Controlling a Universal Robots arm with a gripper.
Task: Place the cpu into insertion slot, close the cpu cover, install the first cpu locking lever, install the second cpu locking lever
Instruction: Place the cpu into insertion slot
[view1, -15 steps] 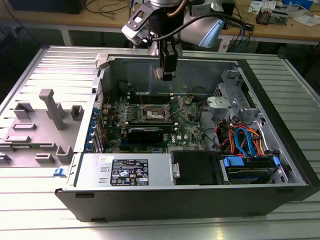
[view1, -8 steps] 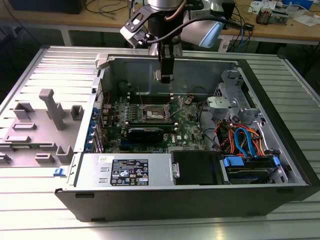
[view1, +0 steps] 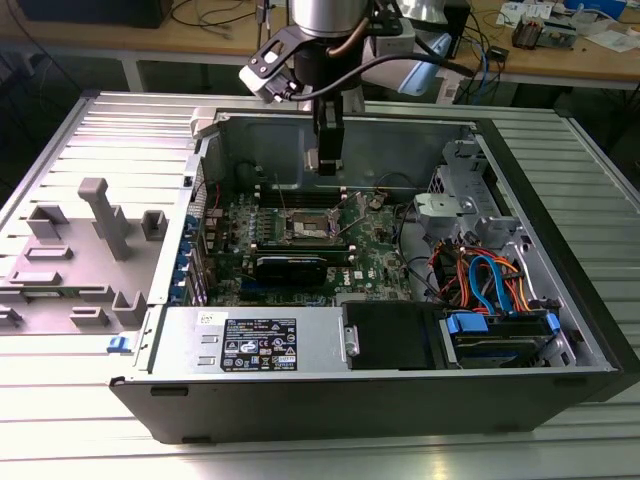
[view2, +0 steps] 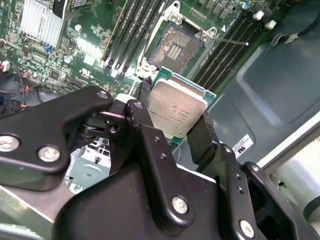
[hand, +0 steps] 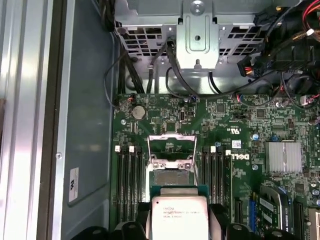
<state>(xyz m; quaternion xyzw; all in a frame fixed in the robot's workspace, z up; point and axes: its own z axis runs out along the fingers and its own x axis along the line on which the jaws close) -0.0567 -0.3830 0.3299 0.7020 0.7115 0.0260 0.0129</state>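
Note:
My gripper (view2: 172, 114) is shut on the cpu (view2: 176, 107), a small square chip with a dull silver top on a green carrier, pinched by its edges between the black fingers (view2: 202, 137). The cpu (hand: 179, 216) hangs above the green motherboard (hand: 245, 125), just short of the insertion slot (hand: 171, 177), whose brownish-gold contact field (view2: 175, 46) lies bare. The cpu cover (hand: 171, 149), a thin silver frame, is swung open on the slot's far side. A thin wire lever (view2: 232, 41) sticks out beside the slot. In the exterior view the gripper (view1: 327, 158) hovers over the slot (view1: 305, 228).
Long black memory slots (view2: 132, 35) flank the socket on both sides. A black graphics card (view1: 290, 268), a drive cage with orange and blue cables (view1: 490, 290) and the power supply (view1: 255, 342) fill the open case. A grey fixture (view1: 95, 240) lies at the exterior view's left.

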